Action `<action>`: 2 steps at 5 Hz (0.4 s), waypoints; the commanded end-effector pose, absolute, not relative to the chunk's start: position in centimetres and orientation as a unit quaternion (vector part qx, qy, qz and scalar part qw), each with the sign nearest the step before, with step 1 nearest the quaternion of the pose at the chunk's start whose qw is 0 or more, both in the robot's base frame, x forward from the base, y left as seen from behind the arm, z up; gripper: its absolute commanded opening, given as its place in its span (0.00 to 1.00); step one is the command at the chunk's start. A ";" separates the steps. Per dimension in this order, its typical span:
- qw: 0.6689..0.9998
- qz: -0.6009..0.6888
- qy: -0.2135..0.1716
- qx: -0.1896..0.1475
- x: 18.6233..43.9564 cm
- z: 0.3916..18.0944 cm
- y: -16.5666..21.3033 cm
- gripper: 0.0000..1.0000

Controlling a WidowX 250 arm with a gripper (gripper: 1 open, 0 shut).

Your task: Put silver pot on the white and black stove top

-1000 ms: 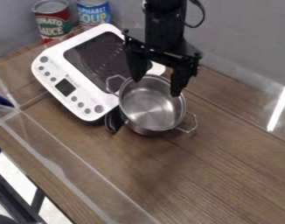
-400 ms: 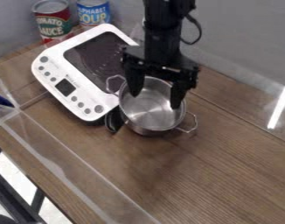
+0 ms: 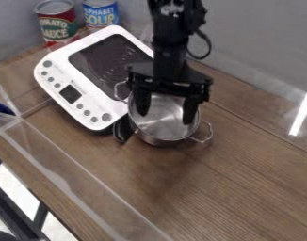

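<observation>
Jaws lower now, straddling silver pot [image 3: 165, 124]

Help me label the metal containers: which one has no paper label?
The silver pot, bare shiny steel under the gripper; both tin cans behind wear labels.

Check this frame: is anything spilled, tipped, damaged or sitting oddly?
Nothing stands out. The silver pot sits upright on the wooden table beside the white and black stove top, with the gripper above it, jaws open. Two cans stand upright behind the stove.
</observation>
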State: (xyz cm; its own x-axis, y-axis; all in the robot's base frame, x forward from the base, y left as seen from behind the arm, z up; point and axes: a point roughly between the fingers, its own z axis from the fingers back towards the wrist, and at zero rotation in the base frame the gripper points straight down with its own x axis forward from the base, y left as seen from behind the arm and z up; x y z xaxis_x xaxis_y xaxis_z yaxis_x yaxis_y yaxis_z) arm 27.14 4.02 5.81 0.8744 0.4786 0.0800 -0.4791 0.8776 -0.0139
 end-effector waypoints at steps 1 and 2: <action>0.955 0.294 -0.048 0.000 27.1 5.7 4.6 1.00; 0.945 0.324 -0.043 -0.003 27.0 5.1 4.8 1.00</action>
State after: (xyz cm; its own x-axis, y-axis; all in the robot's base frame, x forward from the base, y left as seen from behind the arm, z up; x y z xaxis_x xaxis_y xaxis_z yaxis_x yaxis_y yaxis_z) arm 26.93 4.26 4.47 0.8018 0.5950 0.0556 -0.5948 0.8036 -0.0228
